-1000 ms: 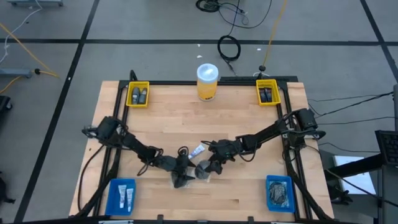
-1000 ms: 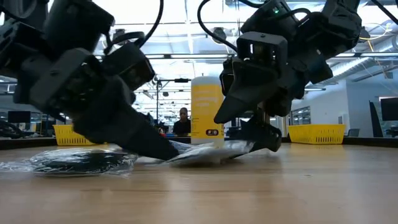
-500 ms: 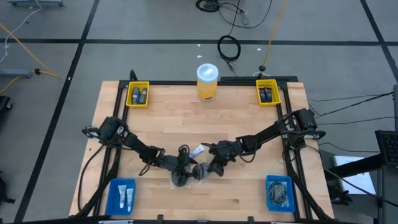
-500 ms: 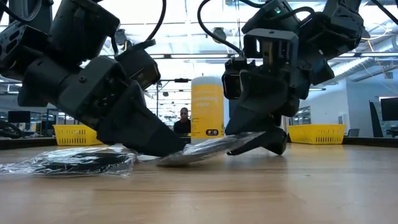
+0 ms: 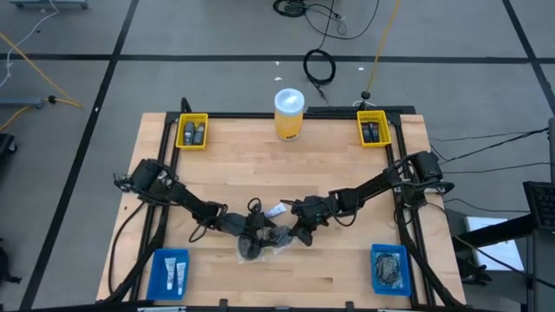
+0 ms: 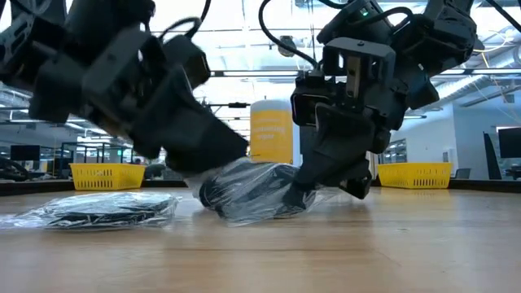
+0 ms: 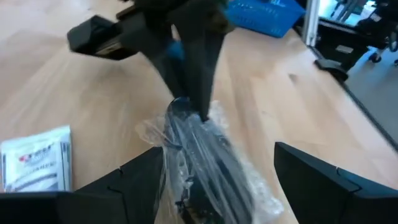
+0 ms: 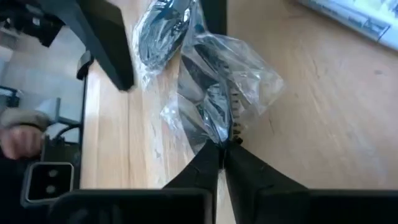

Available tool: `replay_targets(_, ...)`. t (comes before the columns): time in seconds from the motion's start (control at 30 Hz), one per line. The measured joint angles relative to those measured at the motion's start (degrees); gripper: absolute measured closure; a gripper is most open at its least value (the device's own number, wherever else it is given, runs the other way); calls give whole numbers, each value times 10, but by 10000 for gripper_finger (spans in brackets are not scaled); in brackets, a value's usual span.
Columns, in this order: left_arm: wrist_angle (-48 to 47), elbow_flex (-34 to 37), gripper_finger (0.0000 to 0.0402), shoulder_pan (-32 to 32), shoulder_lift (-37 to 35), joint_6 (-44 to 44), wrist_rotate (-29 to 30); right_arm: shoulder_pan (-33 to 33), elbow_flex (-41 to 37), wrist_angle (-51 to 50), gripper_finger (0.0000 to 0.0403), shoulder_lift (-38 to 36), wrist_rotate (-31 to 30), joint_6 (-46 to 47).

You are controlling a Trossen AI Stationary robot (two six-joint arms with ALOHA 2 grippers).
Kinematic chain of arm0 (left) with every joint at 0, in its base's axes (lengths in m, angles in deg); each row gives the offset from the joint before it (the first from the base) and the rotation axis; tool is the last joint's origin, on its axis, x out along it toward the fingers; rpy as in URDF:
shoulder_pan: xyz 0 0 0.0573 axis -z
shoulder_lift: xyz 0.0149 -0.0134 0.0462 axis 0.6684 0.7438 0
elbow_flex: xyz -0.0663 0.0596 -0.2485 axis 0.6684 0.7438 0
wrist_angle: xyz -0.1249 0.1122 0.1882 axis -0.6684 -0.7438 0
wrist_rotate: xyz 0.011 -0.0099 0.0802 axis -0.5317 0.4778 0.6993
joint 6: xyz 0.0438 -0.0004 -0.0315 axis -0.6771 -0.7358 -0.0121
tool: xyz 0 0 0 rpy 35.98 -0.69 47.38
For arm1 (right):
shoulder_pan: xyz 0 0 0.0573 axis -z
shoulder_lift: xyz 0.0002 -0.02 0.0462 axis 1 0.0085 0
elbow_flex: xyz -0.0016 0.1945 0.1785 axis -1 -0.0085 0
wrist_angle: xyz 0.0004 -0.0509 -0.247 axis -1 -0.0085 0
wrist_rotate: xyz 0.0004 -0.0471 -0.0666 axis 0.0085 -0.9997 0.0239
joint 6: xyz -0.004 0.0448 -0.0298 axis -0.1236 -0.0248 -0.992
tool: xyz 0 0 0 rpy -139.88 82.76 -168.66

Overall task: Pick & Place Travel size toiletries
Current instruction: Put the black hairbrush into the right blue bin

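Observation:
A clear plastic bag [image 6: 252,191] holding a dark toiletry stands bunched on the table's near middle. My right gripper [image 8: 222,152] is shut on it. My left gripper [image 7: 217,152] is open, one finger on either side of the same bag [image 7: 199,168]. A second clear bag [image 6: 106,210] with dark contents lies flat to the left of the bunched bag in the low view. A white tube packet [image 5: 277,210] lies flat just beyond the grippers. My right gripper pinches a crumpled edge of the bag's plastic [image 8: 217,138] between its two fingertips. The fingers slant down from the table's right side. The bag is tipped up, its lower side [image 6: 260,213] on the table. Whether my left gripper touches the bag, I cannot tell.
A yellow jar [image 5: 290,113] stands at the far edge, between two yellow bins [image 5: 192,133] [image 5: 373,128] with dark containers. Blue bins sit at the near corners: one [image 5: 170,272] with white tubes, one [image 5: 389,269] with grey pieces. A person's hand [image 8: 18,140] shows beyond the table.
My right gripper has shut on the bag's edge. The bag, lying flat a second ago, is now bunched and tipped up between the two grippers. My left gripper has risen a little off the table.

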Motion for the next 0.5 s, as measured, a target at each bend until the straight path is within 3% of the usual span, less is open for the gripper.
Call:
replay_targets(0.17,-63,0,110,7,-58,-13,3,-3,0,-79,398,-41,-41,-50)
replay_targets(0.37,-114,0,110,28,-81,-15,64,-31,0,-258,400,-163,-157,-111)
replay_targets(0.5,-81,-1,110,27,-72,-14,110,-59,0,-342,401,-232,-252,-146)
